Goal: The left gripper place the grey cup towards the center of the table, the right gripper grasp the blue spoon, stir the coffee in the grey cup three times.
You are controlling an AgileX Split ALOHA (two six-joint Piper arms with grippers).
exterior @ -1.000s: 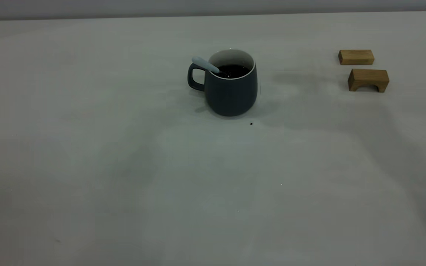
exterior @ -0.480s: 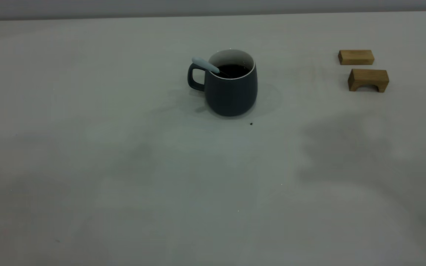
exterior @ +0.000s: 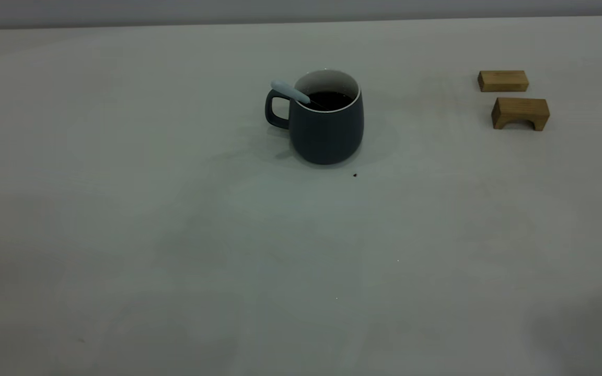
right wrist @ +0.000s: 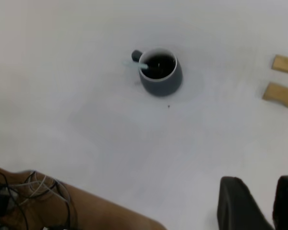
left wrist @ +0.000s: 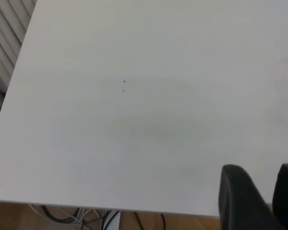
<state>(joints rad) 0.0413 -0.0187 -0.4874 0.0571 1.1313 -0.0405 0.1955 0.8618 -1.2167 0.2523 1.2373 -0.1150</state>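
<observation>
The grey cup (exterior: 326,125) stands upright on the bench (exterior: 175,235), a little toward the far side of the middle in the exterior view, its loop handle turned to that view's left. The coffee (exterior: 331,99) inside is dark and glossy, well below the white rim. The blue spoon (exterior: 290,92) rests in the cup: its pale handle leans out over the rim just above the cup's handle, and its metal end dips into the liquid. A small dark speck (exterior: 355,175) lies on the bench just in front of the cup.

Off to the exterior view's right, well apart from the cup, sit two wooden blocks: a flat block (exterior: 503,81) farther back and an arched block (exterior: 520,113) nearer.

Neither of my arms shows in the exterior view. My left gripper (left wrist: 261,201) hangs above a bare stretch of bench near its edge, nothing between its two dark fingers, which stand slightly apart. My right gripper (right wrist: 261,203) is high over the bench near its front edge, well away from the cup (right wrist: 159,72), with the spoon (right wrist: 137,64) and both blocks visible far below it. Its fingers too stand a little apart and hold nothing.
</observation>
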